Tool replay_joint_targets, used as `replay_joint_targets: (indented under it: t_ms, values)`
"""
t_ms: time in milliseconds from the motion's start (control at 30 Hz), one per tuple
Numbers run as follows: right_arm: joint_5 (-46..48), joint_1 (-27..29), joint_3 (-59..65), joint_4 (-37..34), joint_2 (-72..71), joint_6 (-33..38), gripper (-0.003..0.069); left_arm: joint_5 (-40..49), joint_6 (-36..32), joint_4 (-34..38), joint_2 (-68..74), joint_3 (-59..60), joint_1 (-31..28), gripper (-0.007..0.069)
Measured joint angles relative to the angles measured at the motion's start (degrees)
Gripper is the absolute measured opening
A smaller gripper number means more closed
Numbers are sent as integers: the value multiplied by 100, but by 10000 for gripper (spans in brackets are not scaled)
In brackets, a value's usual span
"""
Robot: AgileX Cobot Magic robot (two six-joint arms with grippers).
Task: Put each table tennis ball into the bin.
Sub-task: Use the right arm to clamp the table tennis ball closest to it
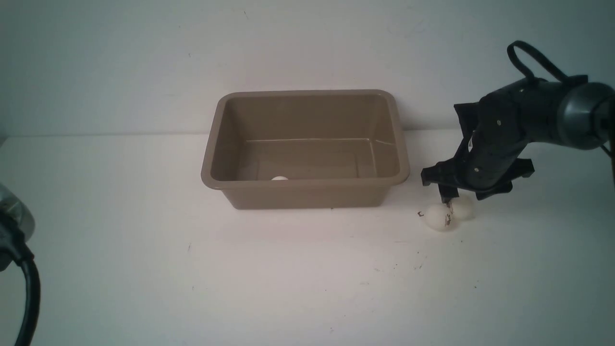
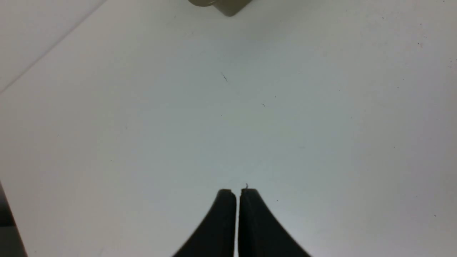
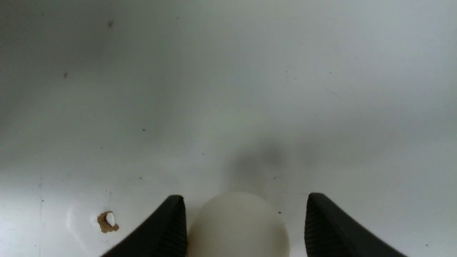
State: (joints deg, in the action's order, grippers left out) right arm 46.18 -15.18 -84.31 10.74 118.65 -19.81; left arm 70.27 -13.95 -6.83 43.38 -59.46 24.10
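The taupe-brown bin (image 1: 305, 183) stands at the middle back of the white table, and one white table tennis ball (image 1: 279, 179) lies inside by its near wall. Two more balls lie touching on the table right of the bin: a nearer one (image 1: 436, 217) and a farther one (image 1: 463, 208). My right gripper (image 1: 449, 198) is low over this pair. In the right wrist view it (image 3: 244, 200) is open, with one ball (image 3: 237, 228) between the fingers, close to one finger and apart from the other. My left gripper (image 2: 237, 192) is shut and empty over bare table.
A corner of the bin (image 2: 228, 5) shows far ahead in the left wrist view. A small brown chip (image 3: 106, 221) marks the table near the right gripper. The left arm's body and cable (image 1: 26, 283) sit at the near left edge. A wall stands behind the table.
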Motion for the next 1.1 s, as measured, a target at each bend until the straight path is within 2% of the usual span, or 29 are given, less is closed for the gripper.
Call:
replay_joint_targets:
  t_ms: [500,667,800,1100]
  values:
    - [149,0,0,0,224,6,405,0,-74,0,0,0,0,-4]
    - [121,0,0,75,260,8,358,0,-86,0,0,0,0,-4]
    - [108,0,0,257,246,8,358,0,-86,0,0,0,0,-4]
    - [277,0,-423,407,-463,121,358,0,-86,-6,0,0,0,-4]
